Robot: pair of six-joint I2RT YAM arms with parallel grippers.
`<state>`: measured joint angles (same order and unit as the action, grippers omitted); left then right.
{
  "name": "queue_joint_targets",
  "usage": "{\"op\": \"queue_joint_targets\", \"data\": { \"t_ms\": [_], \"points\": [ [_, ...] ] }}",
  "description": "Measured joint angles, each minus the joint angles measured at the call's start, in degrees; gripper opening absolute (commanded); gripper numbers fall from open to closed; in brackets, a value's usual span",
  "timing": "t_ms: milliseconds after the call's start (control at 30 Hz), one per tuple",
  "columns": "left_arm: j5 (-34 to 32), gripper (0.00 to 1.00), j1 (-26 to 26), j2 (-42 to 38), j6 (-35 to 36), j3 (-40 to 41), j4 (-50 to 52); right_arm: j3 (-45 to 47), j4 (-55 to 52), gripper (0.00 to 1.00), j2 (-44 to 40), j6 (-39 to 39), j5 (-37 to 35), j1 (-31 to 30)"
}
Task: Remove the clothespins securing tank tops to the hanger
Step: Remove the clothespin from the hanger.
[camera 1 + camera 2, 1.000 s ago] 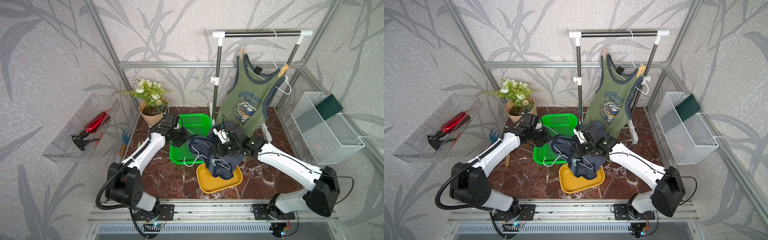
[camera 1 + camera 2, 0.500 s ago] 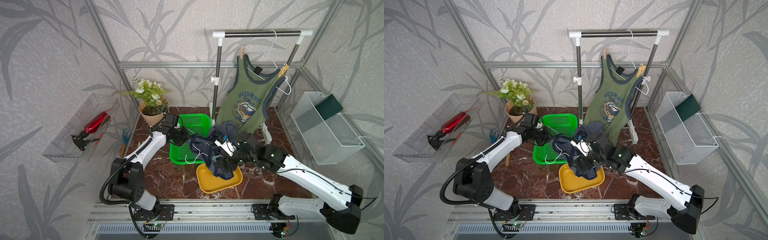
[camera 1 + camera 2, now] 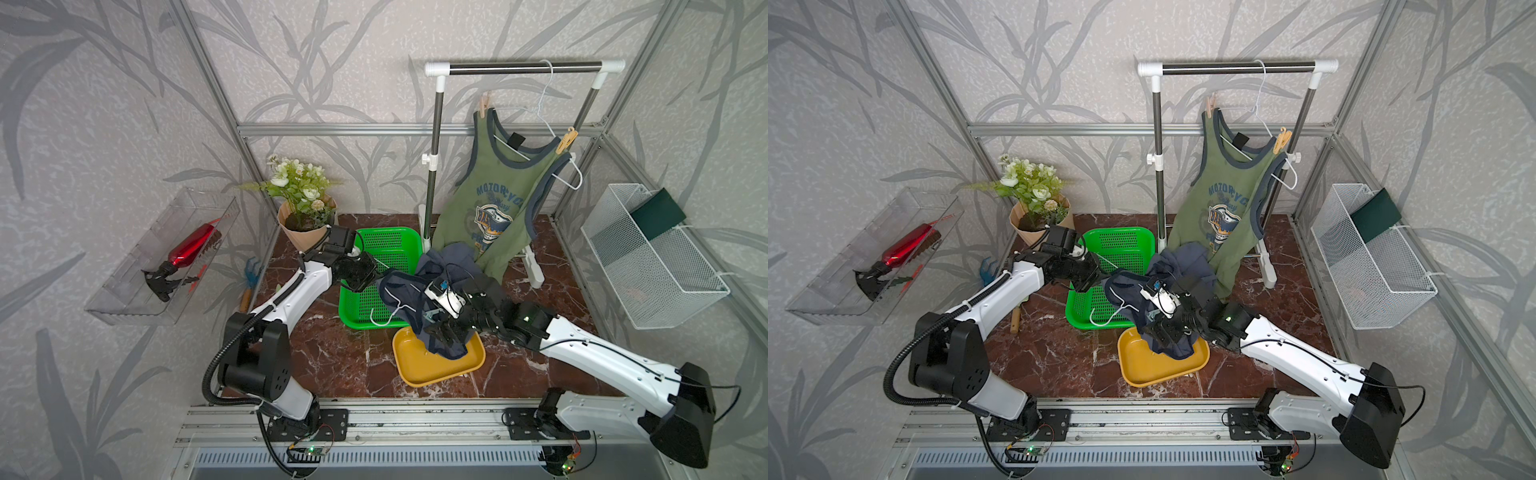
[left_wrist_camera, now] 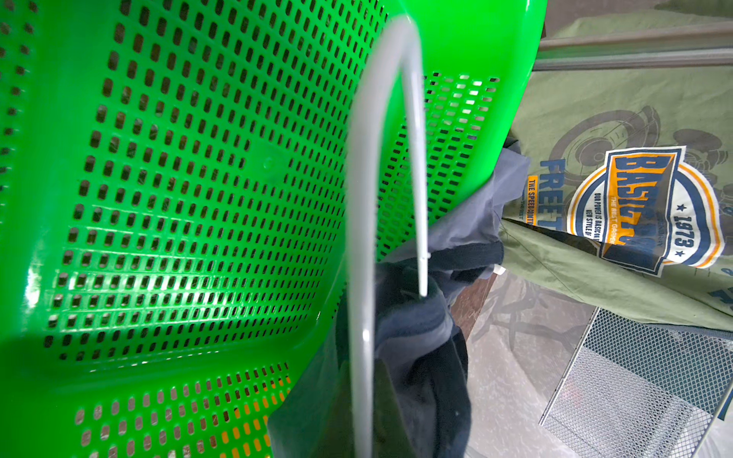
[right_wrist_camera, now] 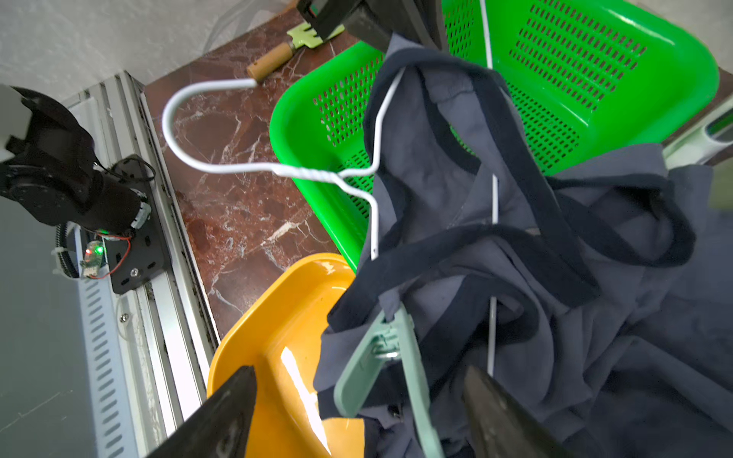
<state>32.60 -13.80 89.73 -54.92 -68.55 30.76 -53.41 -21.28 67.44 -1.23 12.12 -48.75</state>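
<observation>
The teal peg (image 5: 380,368) is clamped on a dark strap of the blue top (image 5: 595,357), above the far edge of the tray (image 5: 254,337); whether the wire of the hanger (image 5: 238,168) lies in its mouth cannot be told. The right gripper (image 5: 359,368) is spread wide, with one finger on either side of the peg's tail and neither seen to touch it. The left gripper (image 3: 370,277) is closed on the hanger, up and behind the tray. A tan peg (image 3: 483,108) and an orange peg (image 3: 567,139) are seen on the olive top (image 3: 494,199), well behind and above the tray. The teal peg is judged to be light, stiff and sprung, and its smooth plastic is likely to be slippery. It is best taken by the two flared tail ends and squeezed until the mouth gapes. It can then be drawn off along the strap. The cloth is soft and limp, so it may be dragged along if the mouth is only half opened. The thin wire is likely to swing unless it is held firmly.
</observation>
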Motion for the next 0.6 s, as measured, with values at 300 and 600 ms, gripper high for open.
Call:
{"op": "queue_joint_targets", "data": {
  "t_ms": [300,600],
  "points": [
    [0.7,0.00,0.1,0.0,-0.1,0.0,-0.2,1.5,4.7,0.47,1.4,-2.3,1.0,0.7],
    [1.2,0.00,0.6,0.0,-0.1,0.0,-0.4,3.6,5.0,0.43,0.7,-3.4,1.0,0.9]
  ]
}}
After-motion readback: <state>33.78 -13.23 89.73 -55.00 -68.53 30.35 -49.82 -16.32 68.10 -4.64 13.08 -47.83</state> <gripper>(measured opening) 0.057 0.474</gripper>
